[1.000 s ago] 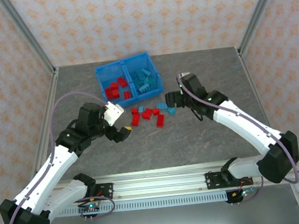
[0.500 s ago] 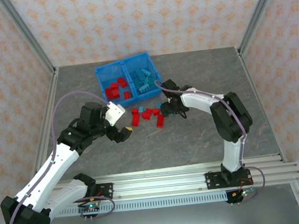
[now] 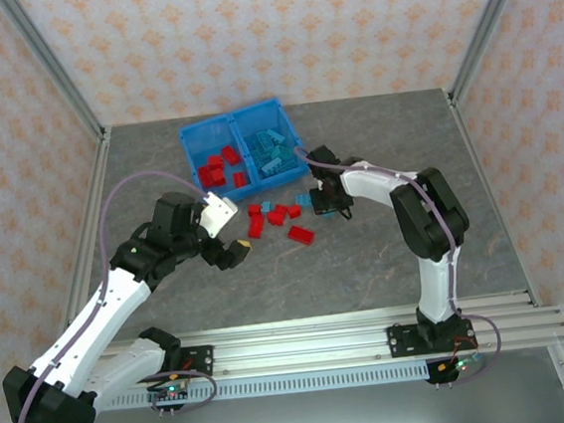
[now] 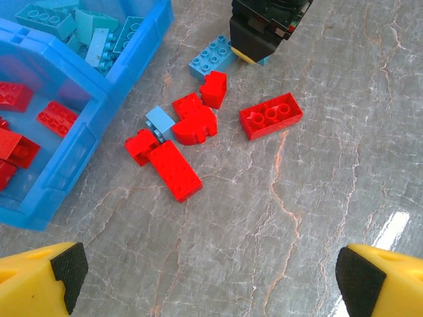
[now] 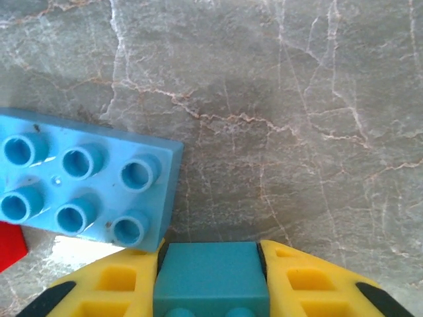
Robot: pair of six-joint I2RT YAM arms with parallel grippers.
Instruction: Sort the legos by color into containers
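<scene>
The containers are the two halves of a blue bin (image 3: 231, 122): red legos (image 3: 220, 167) lie in the left half, light blue ones (image 3: 275, 154) in the right. Several loose red legos (image 3: 272, 215) and one red brick (image 3: 301, 234) lie on the table in front of it. My right gripper (image 3: 328, 203) is down at the pile's right end. In the right wrist view it (image 5: 211, 281) is shut on a teal lego (image 5: 211, 274), beside a light blue brick (image 5: 79, 178). My left gripper (image 3: 232, 228) hovers open left of the pile, and its fingertips (image 4: 59, 271) stand wide apart over bare table.
The left wrist view has the bin's wall (image 4: 99, 86) at the left, a long red brick (image 4: 175, 170), a small blue brick (image 4: 160, 121), a flat red brick (image 4: 271, 115) and the right gripper (image 4: 254, 53) over a light blue brick (image 4: 211, 56). Grey marble table extends in front.
The right arm came down onto the pile's right end and shut its jaws on the teal lego. One red brick shifted and turned slightly. The left arm barely moved.
</scene>
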